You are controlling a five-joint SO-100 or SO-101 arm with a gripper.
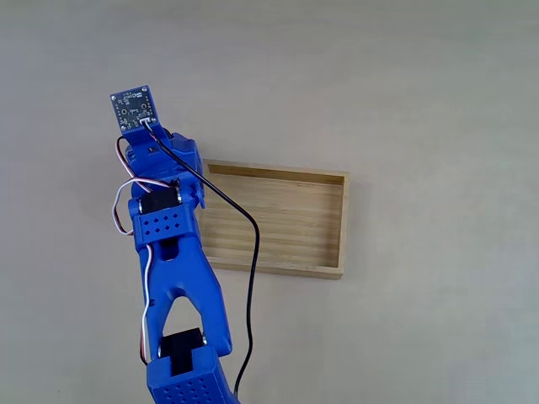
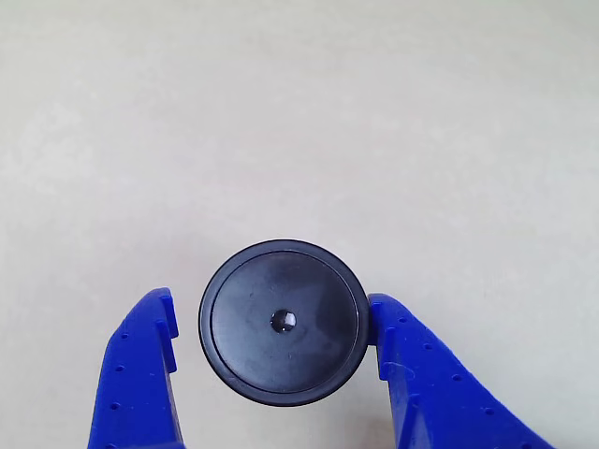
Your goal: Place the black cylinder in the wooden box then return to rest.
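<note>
Pale beige worktop (image 1: 421, 84), plain and matte, fills the background in both views. In the fixed view the blue arm (image 1: 173, 252) comes up from the bottom edge, left of centre, with black and white cables running along it and a small blue circuit board (image 1: 132, 109) at its upper end. The wooden box (image 1: 286, 220) lies on the worktop just right of the arm, long side running left-right; its left end is hidden behind the arm, and the grained floor that shows is bare. In the other view the black cylinder (image 2: 284, 322) stands upright on the worktop, round top facing the camera with a tiny dimple in the middle. The claw (image 2: 271, 323) is spread around it, one blue finger on each side. Right finger (image 2: 412, 374) looks touching or almost touching the cylinder's rim; left finger (image 2: 140, 374) is just beside it with a thin gap showing. Cylinder sits outside the box, to the upper left of it, under the arm's tip; it can't be made out in the fixed view.
</note>
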